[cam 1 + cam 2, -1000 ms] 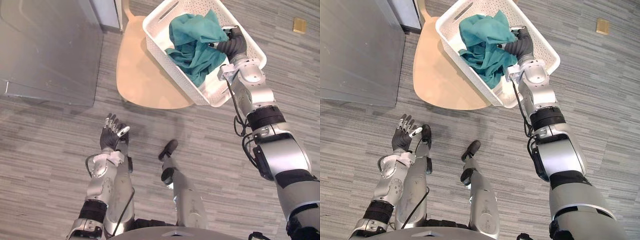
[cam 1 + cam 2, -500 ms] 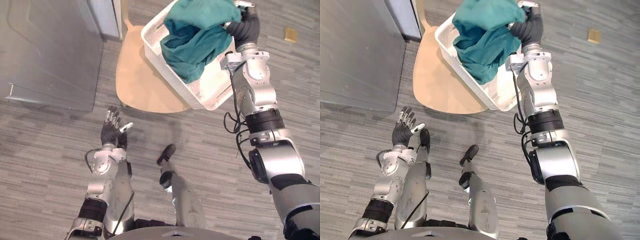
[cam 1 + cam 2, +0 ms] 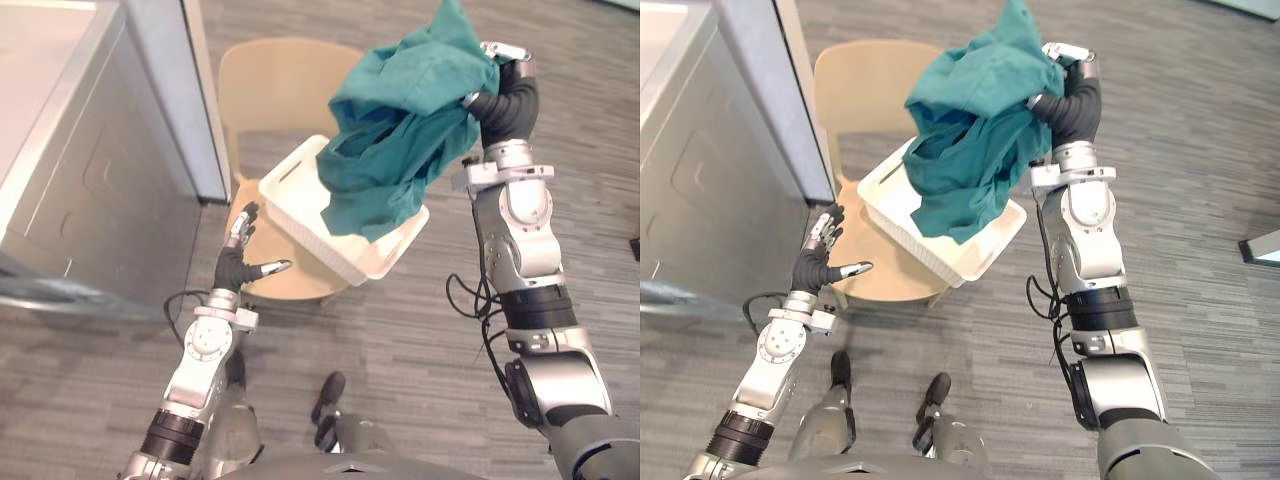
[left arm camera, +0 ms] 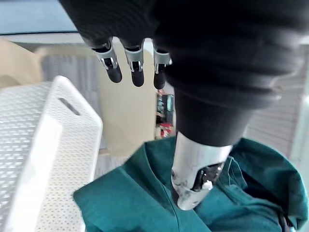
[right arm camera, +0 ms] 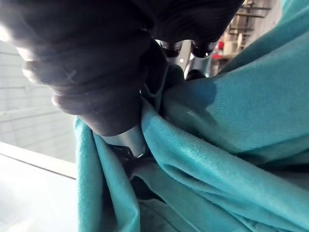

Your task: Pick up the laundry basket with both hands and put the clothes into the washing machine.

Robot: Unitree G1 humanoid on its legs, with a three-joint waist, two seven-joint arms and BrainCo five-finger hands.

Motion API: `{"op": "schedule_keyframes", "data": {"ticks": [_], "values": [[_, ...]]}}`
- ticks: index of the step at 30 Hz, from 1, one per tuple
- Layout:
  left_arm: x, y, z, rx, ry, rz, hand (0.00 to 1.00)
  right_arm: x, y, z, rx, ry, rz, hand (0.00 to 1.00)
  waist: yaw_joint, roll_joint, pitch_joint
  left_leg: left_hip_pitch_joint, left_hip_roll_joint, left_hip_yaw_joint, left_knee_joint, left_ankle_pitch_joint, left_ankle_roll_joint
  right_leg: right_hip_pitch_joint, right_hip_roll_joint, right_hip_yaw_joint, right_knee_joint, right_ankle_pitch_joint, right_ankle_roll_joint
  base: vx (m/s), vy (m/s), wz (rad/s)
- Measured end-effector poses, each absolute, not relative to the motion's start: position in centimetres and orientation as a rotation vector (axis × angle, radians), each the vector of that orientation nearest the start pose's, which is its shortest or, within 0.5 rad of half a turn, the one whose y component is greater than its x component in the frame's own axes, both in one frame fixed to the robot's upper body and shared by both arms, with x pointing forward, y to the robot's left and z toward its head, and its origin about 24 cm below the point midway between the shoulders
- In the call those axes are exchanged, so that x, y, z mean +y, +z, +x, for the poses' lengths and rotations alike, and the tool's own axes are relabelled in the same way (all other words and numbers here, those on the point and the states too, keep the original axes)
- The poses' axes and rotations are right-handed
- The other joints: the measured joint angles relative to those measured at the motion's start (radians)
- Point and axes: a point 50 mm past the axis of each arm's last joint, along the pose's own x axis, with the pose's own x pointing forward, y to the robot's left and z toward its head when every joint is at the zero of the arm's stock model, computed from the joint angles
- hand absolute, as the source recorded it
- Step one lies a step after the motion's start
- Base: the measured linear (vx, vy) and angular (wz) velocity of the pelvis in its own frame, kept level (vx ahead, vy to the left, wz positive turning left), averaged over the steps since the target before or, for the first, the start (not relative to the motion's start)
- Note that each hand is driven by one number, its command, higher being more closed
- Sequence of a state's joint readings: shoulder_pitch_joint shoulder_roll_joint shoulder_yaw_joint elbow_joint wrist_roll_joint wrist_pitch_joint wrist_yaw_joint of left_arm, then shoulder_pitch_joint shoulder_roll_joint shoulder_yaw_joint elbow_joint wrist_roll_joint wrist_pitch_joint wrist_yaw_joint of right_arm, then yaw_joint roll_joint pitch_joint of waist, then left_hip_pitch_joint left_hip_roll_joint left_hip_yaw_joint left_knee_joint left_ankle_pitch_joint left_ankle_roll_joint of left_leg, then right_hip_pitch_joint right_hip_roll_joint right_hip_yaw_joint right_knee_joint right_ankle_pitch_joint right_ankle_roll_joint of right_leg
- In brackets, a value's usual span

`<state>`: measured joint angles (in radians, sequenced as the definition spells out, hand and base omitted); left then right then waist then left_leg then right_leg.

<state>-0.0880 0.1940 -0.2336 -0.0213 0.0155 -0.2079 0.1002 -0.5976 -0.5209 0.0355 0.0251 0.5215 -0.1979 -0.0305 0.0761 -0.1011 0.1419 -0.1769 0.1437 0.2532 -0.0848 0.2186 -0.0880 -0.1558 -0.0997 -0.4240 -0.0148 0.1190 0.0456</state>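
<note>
Washing machine (image 3: 80,170) at left, nothing loaded yet! On the chair (image 3: 280,90) sits the basket (image 3: 300,205). Teal clothes (image 3: 400,130) dangle above it, right hand (image 3: 505,100) fingers clenched in them. Left hand (image 3: 240,265) hovers near the basket, fingers spread, empty.

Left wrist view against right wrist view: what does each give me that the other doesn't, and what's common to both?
Left wrist view: the left hand with straight fingers, holding nothing, the white perforated basket near it and the tan chair beyond. Right wrist view: the right hand from very close, its fingers curled into a bunched fold of the teal garment. Shared: that garment, which the left wrist view also catches past the left hand.
</note>
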Motion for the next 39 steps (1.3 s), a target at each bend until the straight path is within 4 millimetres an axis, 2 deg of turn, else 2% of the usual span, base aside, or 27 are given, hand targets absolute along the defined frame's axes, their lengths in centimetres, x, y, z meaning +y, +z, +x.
{"op": "schedule_keyframes", "data": {"ticks": [3, 6, 10, 15, 17, 22, 23, 32, 33, 39], "values": [[12.1, 9.5, 26.9, -0.360, -0.222, 0.272, 0.00, -18.5, 23.9, 30.8, -0.719, 0.249, 0.050, 1.00, -0.023, 0.001, -0.023, 0.032, -0.001, 0.022, 0.000, -0.008, 0.002, 0.022, 0.001, 0.020, -0.011, 0.004, 0.001, 0.06, 0.004, -0.23], [11.3, 10.8, 27.7, -0.416, -0.308, 0.358, 0.00, -16.6, 22.7, 29.3, -0.687, 0.417, 0.071, 1.00, -0.051, 0.007, -0.053, 0.061, -0.003, 0.045, -0.001, -0.017, 0.000, 0.045, 0.003, 0.039, -0.039, 0.022, 0.002, 0.04, -0.002, -0.26], [10.1, 11.4, 28.6, -0.426, -0.384, 0.384, 0.00, -15.2, 21.5, 28.7, -0.609, 0.558, 0.092, 1.00, -0.064, 0.020, -0.065, 0.073, -0.007, 0.053, -0.001, -0.021, -0.001, 0.055, 0.002, 0.057, -0.053, 0.022, 0.003, 0.00, 0.011, -0.09], [9.7, 9.9, 28.8, -0.305, -0.461, 0.240, 0.00, -13.4, 19.7, 28.4, -0.509, 0.676, 0.124, 1.00, -0.071, 0.040, -0.091, 0.070, -0.013, 0.057, -0.002, -0.026, 0.002, 0.055, -0.001, 0.071, -0.066, 0.026, 0.007, -0.01, 0.004, -0.02], [9.4, 9.9, 28.8, -0.279, -0.487, 0.151, 0.00, -12.8, 19.3, 28.3, -0.484, 0.712, 0.134, 1.00, -0.070, 0.040, -0.091, 0.070, -0.014, 0.059, -0.002, -0.027, 0.002, 0.054, 0.000, 0.079, -0.067, 0.027, 0.008, 0.00, 0.000, 0.00], [8.0, 10.7, 29.4, -0.234, -0.561, -0.074, 0.00, -10.7, 16.6, 27.2, -0.365, 0.822, 0.179, 1.00, -0.068, 0.043, -0.094, 0.069, -0.019, 0.058, -0.002, -0.030, -0.002, 0.052, -0.004, 0.083, -0.068, 0.027, 0.008, 0.01, -0.002, 0.00], [8.0, 10.7, 29.4, -0.224, -0.567, -0.090, 1.00, -10.5, 16.5, 27.2, -0.355, 0.833, 0.179, 1.00, -0.068, 0.046, -0.097, 0.068, -0.020, 0.058, -0.002, -0.029, -0.002, 0.052, -0.004, 0.083, -0.067, 0.027, 0.008, 0.05, -0.004, 0.00], [6.7, 10.2, 28.9, -0.173, -0.588, -0.206, 1.00, -9.3, 15.7, 26.7, -0.324, 0.871, 0.243, 1.00, -0.068, 0.076, -0.122, 0.071, -0.025, 0.059, -0.001, -0.029, -0.001, 0.052, -0.009, 0.085, -0.066, 0.035, 0.012, 0.04, -0.007, -0.01], [6.7, 10.2, 29.0, -0.171, -0.573, -0.211, 1.00, -9.2, 15.7, 26.6, -0.336, 0.869, 0.261, 0.00, -0.067, 0.076, -0.122, 0.073, -0.025, 0.059, -0.001, -0.029, -0.001, 0.053, -0.009, 0.085, -0.066, 0.035, 0.012, 0.00, 0.000, 0.00], [6.9, 9.5, 28.8, -0.147, -0.504, -0.261, 1.00, -8.7, 15.5, 26.6, -0.354, 0.835, 0.313, 0.00, -0.067, 0.077, -0.131, 0.074, -0.026, 0.060, -0.001, -0.029, -0.001, 0.054, -0.010, 0.086, -0.067, 0.035, 0.012, 0.00, 0.000, 0.00]]}}
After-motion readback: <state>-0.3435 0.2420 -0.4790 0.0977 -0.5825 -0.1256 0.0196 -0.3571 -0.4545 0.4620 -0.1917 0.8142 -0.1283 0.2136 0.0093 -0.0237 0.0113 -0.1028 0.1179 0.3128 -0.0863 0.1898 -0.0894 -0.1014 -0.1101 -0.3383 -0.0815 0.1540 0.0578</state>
